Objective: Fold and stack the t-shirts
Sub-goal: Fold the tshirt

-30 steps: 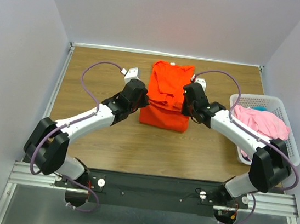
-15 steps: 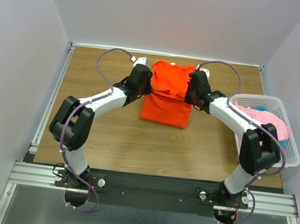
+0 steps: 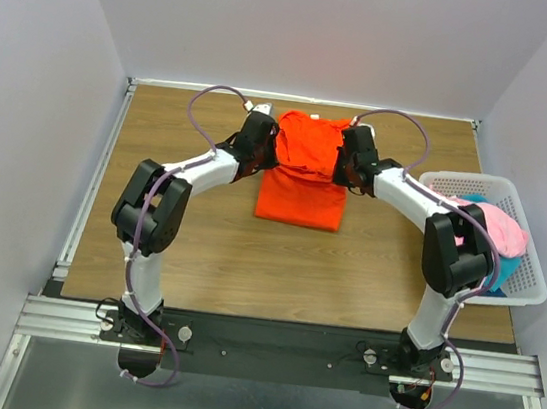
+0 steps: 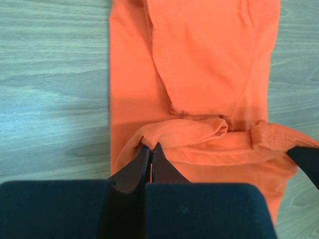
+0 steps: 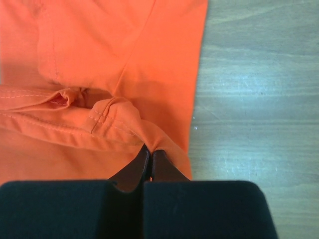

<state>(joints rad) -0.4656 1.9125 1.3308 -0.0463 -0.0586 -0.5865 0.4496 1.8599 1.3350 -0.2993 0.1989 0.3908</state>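
both arms moved back, carrying orange shirt (image 3: 305, 168) hem over its body. left fingers (image 4: 133, 169) and right fingers (image 5: 132, 172) each pinch a hem corner. shirt mid-surface (image 3: 168, 241), fold nearly done; pink shirt (image 3: 497, 229) waits in basket (image 3: 469, 178).

T-shirt (image 3: 301, 196) centre table (image 3: 178, 242), between left gripper (image 4: 150, 152), right gripper (image 5: 149, 152); basket (image 3: 467, 178) right, other t-shirts (image 3: 497, 230) inside

1. Bare counter (image 3: 188, 244) lies open in front of the orange-red t-shirt (image 3: 302, 196) and out to the left wall.
2. Both arms arch inward; the left hand (image 4: 150, 149) and right hand (image 5: 148, 150), each pinched closed on a shirt edge, block its flanks.
3. The white basket (image 3: 532, 290), heaped with a pink t-shirt (image 3: 501, 226), fills the right edge.
4. Behind the shirt, only a narrow strip of counter meets the back wall.
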